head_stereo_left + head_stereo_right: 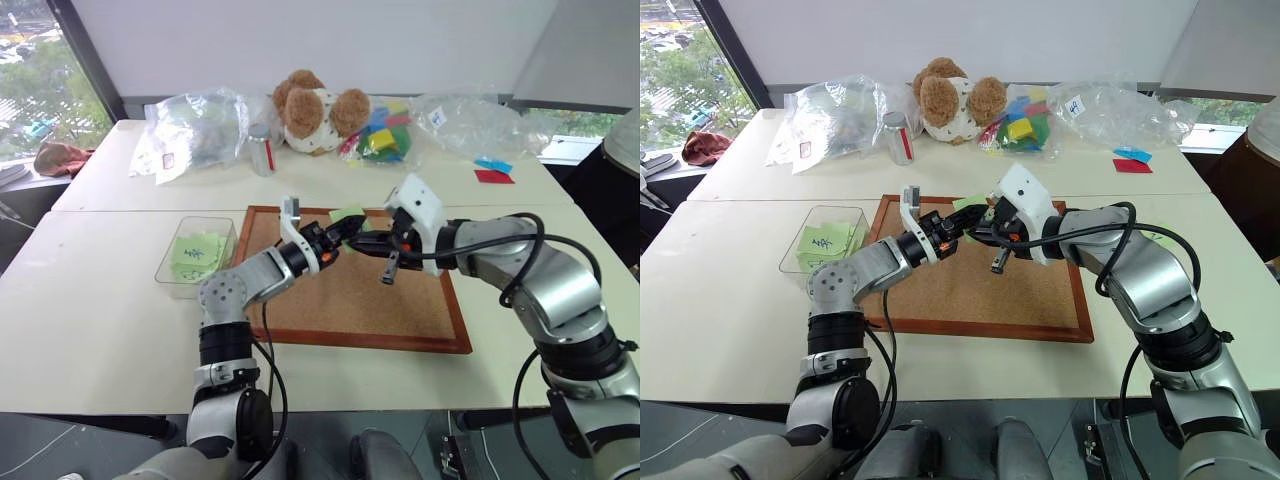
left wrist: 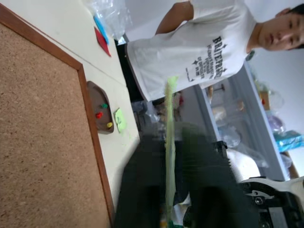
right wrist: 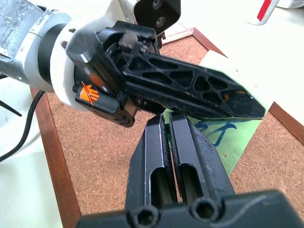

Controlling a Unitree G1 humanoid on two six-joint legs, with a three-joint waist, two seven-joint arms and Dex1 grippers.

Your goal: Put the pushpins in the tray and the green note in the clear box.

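Your left hand (image 1: 338, 236) is pinching the note (image 1: 349, 213) edge-on above the corkboard (image 1: 400, 300). Your right hand (image 3: 167, 142) is also clamped shut on it. The box (image 1: 170, 270) is lying to the left hand's left, nearer that arm; the tray (image 2: 99, 108) is sitting beyond the right.

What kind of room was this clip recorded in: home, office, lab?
Probably an office or lab used for robot trials: pale tables pushed together by a window, staged props such as a corkboard and plush toy, and a person standing by shelving.
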